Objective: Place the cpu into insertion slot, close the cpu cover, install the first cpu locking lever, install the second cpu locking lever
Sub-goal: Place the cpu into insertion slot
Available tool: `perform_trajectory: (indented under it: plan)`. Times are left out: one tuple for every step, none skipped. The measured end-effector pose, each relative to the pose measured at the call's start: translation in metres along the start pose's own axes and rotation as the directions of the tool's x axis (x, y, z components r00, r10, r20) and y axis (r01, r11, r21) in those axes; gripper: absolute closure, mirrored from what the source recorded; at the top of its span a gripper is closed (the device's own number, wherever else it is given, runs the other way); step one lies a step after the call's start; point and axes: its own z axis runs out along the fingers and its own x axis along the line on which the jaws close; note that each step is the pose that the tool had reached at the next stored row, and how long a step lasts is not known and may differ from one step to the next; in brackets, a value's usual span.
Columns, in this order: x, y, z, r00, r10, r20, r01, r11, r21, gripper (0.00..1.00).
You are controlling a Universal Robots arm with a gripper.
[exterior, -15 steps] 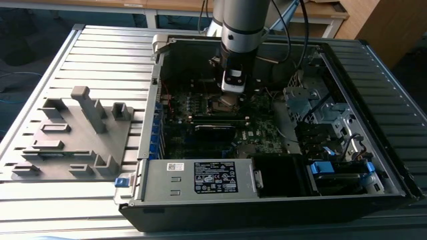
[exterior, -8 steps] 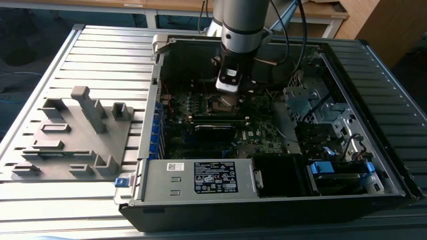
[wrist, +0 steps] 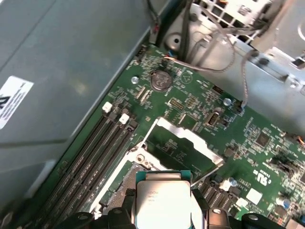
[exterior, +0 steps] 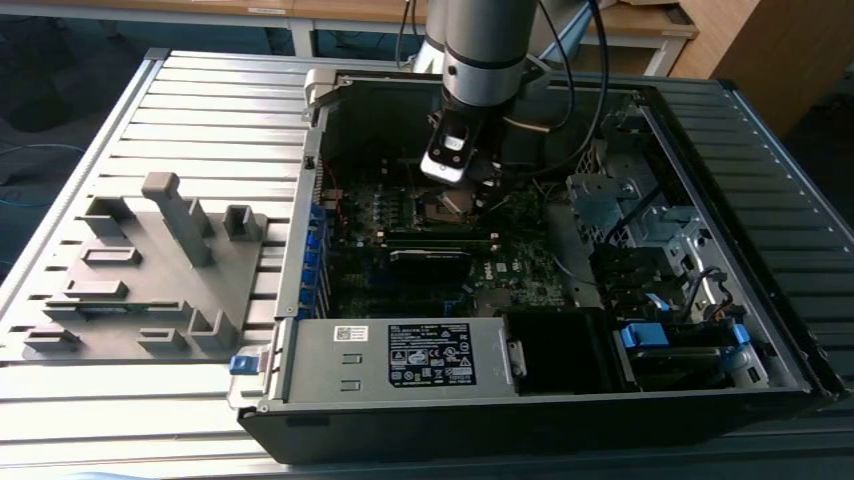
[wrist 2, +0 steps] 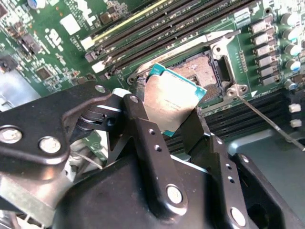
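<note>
One cpu (wrist 2: 169,102) pinched by two opposite edges between the jaws, these closed on it, silvery top facing the camera in both wrist views, tilted rather than flat; long axis not tellable. Just below and apart from it, the insertion slot (wrist 2: 202,71), contact field uncovered. Beside the slot, the cpu cover (wrist: 190,139) swung up on its hinge. All inside the computer case (exterior: 534,430), on its green board (exterior: 534,285). Case toward the tabletop (exterior: 214,100) edge at the exterior view's right, grey fixture block (exterior: 147,270) near the opposite edge.
</note>
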Motion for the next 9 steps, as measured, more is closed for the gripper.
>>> perform_trajectory:
  plan:
    - [0.0000,0.0000,0.0000,1.0000,0.010,0.0008,-0.010,1.0000,-0.0002,0.46]
    - [0.0000,0.0000,0.0001,0.9998,0.018,0.0013,-0.018,0.9998,-0.0004,0.46]
    - [0.0000,0.0000,0.0001,0.9997,0.023,0.0018,-0.023,0.9997,-0.0004,0.46]
    - [0.0000,0.0000,0.0001,0.9997,0.026,0.0020,-0.026,0.9997,-0.0005,0.46]
    - [0.0000,0.0000,0.0001,0.9996,0.028,0.0023,-0.028,0.9996,-0.0005,0.46]
    - [0.0000,0.0000,0.0000,0.9995,0.030,0.0024,-0.030,0.9996,-0.0005,0.46]
    - [0.0000,0.0000,0.0001,0.9995,0.031,0.0025,-0.031,0.9995,-0.0005,0.46]
    - [0.0000,0.0000,0.0001,0.9995,0.032,0.0025,-0.032,0.9995,-0.0006,0.46]
    - [0.0000,0.0000,0.0001,0.9995,0.032,0.0026,-0.032,0.9995,-0.0005,0.46]
